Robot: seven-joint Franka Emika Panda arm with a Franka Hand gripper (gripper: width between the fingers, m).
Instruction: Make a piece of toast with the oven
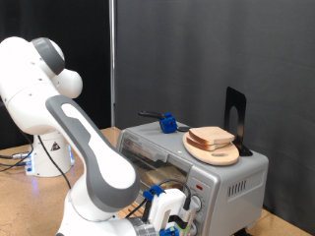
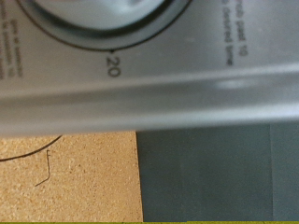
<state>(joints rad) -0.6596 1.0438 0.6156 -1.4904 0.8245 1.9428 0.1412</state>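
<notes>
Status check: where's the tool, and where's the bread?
Tool low at oven front, by the knobs. Toast on wooden plate atop oven. Nothing seen held.

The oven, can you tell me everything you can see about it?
The oven is a small silver-grey metal box sitting on the wooden table, at the exterior view's right. Round knobs sit on its front. A wooden plate with bread slices rests on its top, beside a blue object and a black stand. The gripper hangs close to its front. The wrist view shows a dial marked 20.
</notes>
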